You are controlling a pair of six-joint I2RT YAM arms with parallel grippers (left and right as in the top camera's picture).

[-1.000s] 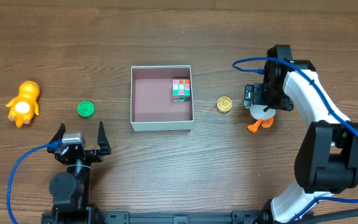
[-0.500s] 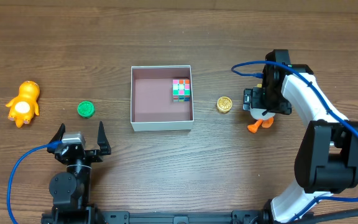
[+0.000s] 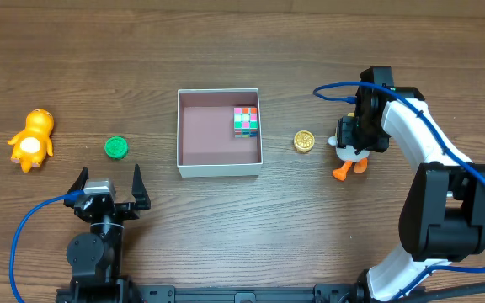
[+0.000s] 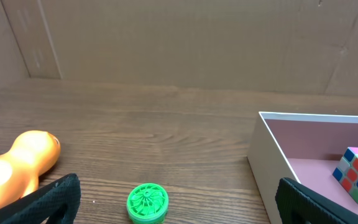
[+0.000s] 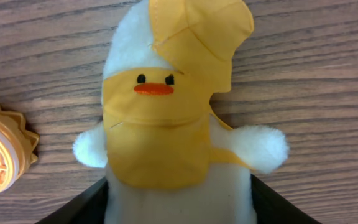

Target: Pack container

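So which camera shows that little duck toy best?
The right wrist view: the plush duck fills it, face, yellow hat and white wings clear. Overhead shows only its orange feet and some white body beneath the right arm. The left wrist view misses it.

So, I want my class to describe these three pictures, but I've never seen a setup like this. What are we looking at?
Two robot arms stand at a wooden table. One picture looks down from above; the other two come from cameras on each arm's wrist. On the table lie a white box with a colour cube inside, a green cap, a gold cap and an orange toy. The left gripper is open and holds nothing. The right gripper has a finger on each side of a plush bird; whether it squeezes it is unclear.
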